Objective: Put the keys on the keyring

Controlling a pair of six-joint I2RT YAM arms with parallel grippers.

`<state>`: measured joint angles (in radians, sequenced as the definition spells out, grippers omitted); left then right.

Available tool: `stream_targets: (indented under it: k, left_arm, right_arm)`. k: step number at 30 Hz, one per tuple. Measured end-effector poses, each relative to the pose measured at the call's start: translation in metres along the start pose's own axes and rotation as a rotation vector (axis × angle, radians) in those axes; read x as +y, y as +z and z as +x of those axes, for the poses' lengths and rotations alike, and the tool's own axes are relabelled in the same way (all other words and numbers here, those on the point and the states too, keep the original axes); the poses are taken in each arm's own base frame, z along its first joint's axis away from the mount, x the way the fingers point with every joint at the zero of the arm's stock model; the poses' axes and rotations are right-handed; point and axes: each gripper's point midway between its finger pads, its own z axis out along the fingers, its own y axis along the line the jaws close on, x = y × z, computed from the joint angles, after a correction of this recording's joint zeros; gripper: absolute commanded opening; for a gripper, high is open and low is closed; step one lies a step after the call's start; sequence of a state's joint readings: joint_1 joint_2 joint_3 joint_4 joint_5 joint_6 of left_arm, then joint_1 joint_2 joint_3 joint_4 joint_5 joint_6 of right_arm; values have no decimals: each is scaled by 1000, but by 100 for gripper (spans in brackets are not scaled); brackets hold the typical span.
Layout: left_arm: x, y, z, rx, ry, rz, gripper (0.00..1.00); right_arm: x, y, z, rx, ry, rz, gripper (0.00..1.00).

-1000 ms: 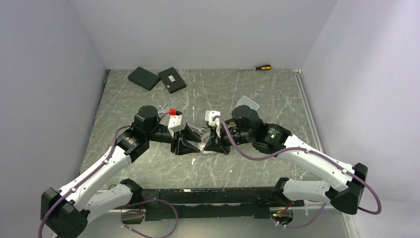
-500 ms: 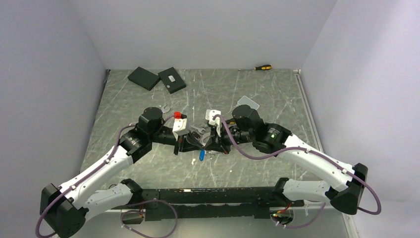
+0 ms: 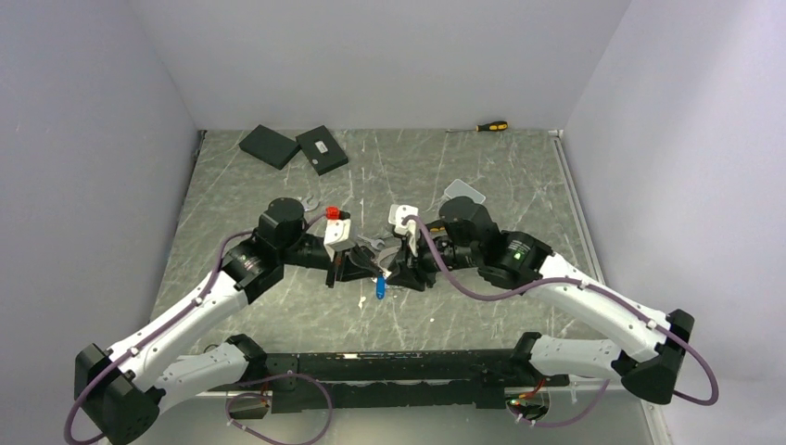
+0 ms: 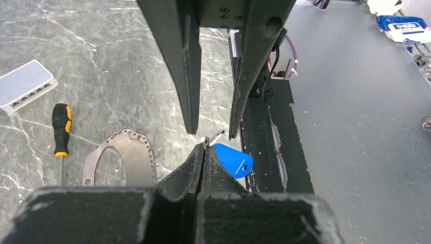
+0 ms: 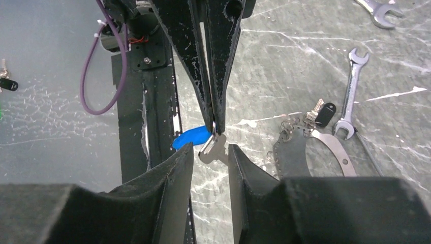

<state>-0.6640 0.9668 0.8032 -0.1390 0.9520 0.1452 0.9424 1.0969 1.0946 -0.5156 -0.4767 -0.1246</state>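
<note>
From above and behind the arms (image 3: 204, 306) we overlook the whole table (image 3: 519, 176). Our two wrist cameras sit close and low, facing each other; both see the blue tag (image 4: 231, 160) between them.

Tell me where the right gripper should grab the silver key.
Likely best: take the silver key by the bare metal end poking past the left gripper, coming head-on from the opposite side. The right gripper has its open fingers either side of that end, and the blue tag hangs off sideways, clear.
</note>
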Motion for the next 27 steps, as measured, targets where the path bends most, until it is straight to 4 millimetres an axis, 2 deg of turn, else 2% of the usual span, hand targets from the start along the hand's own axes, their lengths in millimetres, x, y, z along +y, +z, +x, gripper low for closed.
stream_targets:
  k: [8, 12, 18, 27]
  left_arm:
    - [2, 2, -3, -2, -8, -1, 0]
    - [3, 1, -3, -2, -15, -8, 0]
    - [3, 2, -7, -12, -17, -10, 0]
    - [2, 2, -8, -17, -29, -9, 0]
  right_arm:
    - [2, -28, -18, -82, -70, 61, 33]
    - [1, -33, -21, -96, -90, 80, 29]
    - [1, -30, -19, -88, -87, 73, 20]
    - [1, -9, -5, -22, -56, 11, 17]
